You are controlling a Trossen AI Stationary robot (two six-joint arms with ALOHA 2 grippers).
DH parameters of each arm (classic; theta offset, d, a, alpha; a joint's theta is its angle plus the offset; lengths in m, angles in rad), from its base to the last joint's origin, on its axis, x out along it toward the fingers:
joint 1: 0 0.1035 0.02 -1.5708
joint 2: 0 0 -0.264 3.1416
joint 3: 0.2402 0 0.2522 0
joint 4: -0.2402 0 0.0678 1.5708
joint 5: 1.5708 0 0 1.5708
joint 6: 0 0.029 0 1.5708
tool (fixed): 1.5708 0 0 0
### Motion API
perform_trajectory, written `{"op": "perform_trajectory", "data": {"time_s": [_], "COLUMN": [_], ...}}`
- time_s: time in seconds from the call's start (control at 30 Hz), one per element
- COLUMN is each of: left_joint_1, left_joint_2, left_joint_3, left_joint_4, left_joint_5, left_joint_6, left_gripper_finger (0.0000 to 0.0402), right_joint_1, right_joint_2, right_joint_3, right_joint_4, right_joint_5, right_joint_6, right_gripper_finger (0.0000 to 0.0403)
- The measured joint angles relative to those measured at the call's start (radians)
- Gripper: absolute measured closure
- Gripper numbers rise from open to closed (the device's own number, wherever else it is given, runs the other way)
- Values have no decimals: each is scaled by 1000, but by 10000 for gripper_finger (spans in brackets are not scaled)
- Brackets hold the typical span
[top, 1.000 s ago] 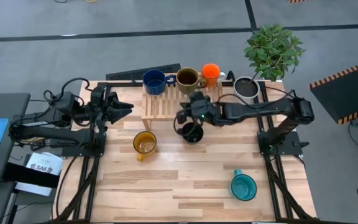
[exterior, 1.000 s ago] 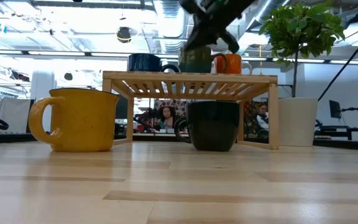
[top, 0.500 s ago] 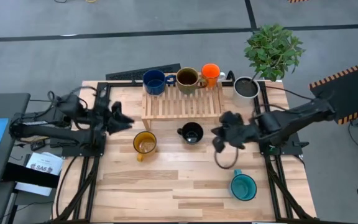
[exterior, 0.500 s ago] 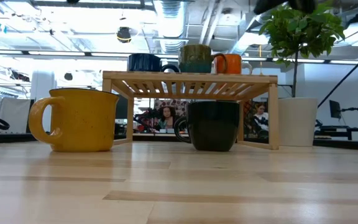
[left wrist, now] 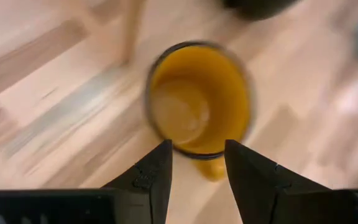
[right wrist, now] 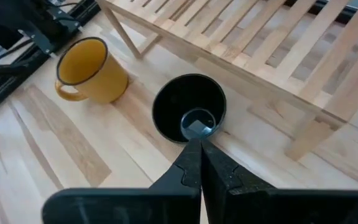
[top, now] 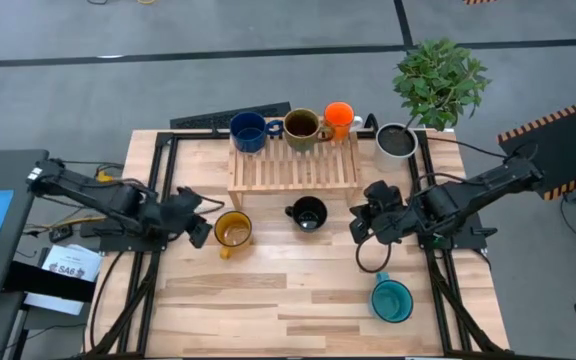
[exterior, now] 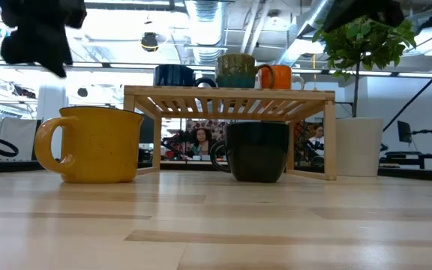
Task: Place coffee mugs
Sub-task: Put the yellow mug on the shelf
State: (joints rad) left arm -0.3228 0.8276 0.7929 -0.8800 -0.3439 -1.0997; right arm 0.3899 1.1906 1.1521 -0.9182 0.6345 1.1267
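The yellow mug (top: 233, 230) (exterior: 96, 144) stands upright on the table in front of the wooden rack (top: 293, 165). My left gripper (top: 197, 228) (left wrist: 197, 149) hovers open just left of it and above it, touching nothing. The black mug (top: 308, 213) (right wrist: 188, 109) stands beside the rack's near edge. My right gripper (top: 361, 226) (right wrist: 195, 146) is shut, raised to the right of it. The teal mug (top: 392, 299) sits near the table's near right corner. The dark blue mug (top: 248, 131), brown mug (top: 301, 125) and orange mug (top: 339, 117) stand on the rack's top.
A white plant pot (top: 396, 142) with a leafy plant (top: 440, 82) stands at the far right corner, next to the rack. Bare wood lies across the near half of the table (top: 288, 310). In the low view, people show in the room behind the rack.
My right gripper has drawn away from over the black mug toward the table's right and a little nearer; the mug has stayed put. My left gripper has travelled from beside the rack's left end toward the near edge, arriving beside the yellow mug.
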Motion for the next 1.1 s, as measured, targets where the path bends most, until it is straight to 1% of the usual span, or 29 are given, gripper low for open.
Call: {"op": "perform_trajectory", "data": {"time_s": [0.1,0.3,0.5,0.7,0.9,1.0,1.1], "left_joint_1": [9,47,79,103,136,145,146], "left_joint_2": [69,203,308,355,385,402,410], "left_joint_3": [0,0,0,0,1,1,1], "left_joint_4": [-25,-21,-15,23,30,44,59], "left_joint_5": [-2,22,45,64,110,133,152], "left_joint_6": [-52,-74,-97,-102,-106,-105,-103], "left_gripper_finger": [270,269,256,250,251,262,295], "right_joint_1": [-7,-19,-20,-20,-20,-19,-20], "right_joint_2": [9,7,7,7,7,7,7], "right_joint_3": [-1,-1,-1,-1,-1,-1,0], "right_joint_4": [2,3,-2,-6,-6,-7,-7], "right_joint_5": [-3,-4,-4,-4,-5,-6,-7], "right_joint_6": [0,-5,-9,-12,-27,-28,-28], "right_gripper_finger": [384,373,385,371,386,381,371]}}
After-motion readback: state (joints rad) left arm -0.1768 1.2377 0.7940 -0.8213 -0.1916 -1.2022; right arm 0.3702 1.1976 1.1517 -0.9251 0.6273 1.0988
